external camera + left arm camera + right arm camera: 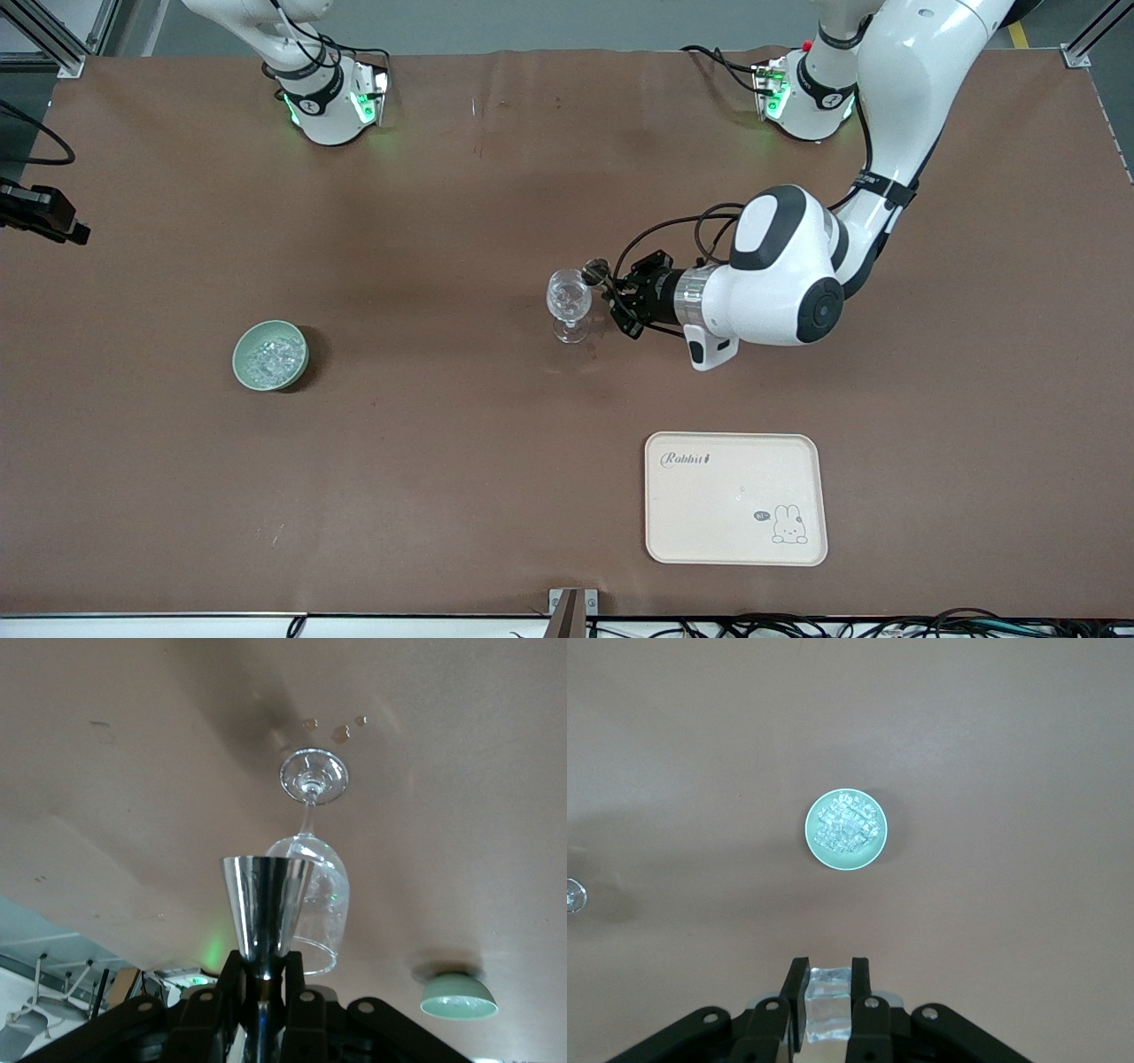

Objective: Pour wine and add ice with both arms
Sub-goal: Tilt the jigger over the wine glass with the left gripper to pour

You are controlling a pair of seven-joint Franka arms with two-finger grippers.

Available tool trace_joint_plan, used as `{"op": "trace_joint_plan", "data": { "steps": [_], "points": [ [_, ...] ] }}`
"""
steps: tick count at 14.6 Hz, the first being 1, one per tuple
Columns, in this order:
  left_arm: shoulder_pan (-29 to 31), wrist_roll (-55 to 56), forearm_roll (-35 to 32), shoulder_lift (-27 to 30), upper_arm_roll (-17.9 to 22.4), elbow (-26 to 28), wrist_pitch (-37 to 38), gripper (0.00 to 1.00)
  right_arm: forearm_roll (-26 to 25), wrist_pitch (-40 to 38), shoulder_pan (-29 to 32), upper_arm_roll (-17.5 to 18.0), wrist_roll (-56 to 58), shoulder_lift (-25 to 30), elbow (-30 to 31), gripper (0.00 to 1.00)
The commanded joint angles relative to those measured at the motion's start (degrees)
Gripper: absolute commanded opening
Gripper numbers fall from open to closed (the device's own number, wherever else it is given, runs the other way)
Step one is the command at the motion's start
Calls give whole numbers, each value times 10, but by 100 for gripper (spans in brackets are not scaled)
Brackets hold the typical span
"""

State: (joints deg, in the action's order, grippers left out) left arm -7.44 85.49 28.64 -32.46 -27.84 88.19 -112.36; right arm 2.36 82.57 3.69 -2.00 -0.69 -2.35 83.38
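A clear stemmed glass (568,301) stands upright mid-table; it also shows in the left wrist view (310,895). My left gripper (620,297) is beside it, shut on the waist of a shiny metal measuring cup (263,904), held sideways with its mouth next to the glass's rim (595,268). A pale green bowl (241,353) holds several ice chunks (268,359) toward the right arm's end. My right gripper (829,979) hangs high over the bowl (818,849), shut on one ice chunk (829,1003). It is at the left edge of the front view.
A cream tray (735,532) with a rabbit print lies nearer the front camera than the glass. The black device (35,213) jutting in at the left edge of the front view is my right gripper. The bowl also shows in the left wrist view (457,995).
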Motion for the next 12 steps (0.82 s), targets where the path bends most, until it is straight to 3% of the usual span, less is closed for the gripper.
{"op": "trace_joint_plan", "data": {
  "steps": [1, 12],
  "points": [
    [-20, 55, -54, 22, 2, 4, -1, 1, -4, 6, -9, -11, 2, 18, 19, 1],
    [-67, 158, -164, 20, 3, -24, -1, 1, -1, 6, -6, -11, 2, 17, 19, 1]
  ]
}}
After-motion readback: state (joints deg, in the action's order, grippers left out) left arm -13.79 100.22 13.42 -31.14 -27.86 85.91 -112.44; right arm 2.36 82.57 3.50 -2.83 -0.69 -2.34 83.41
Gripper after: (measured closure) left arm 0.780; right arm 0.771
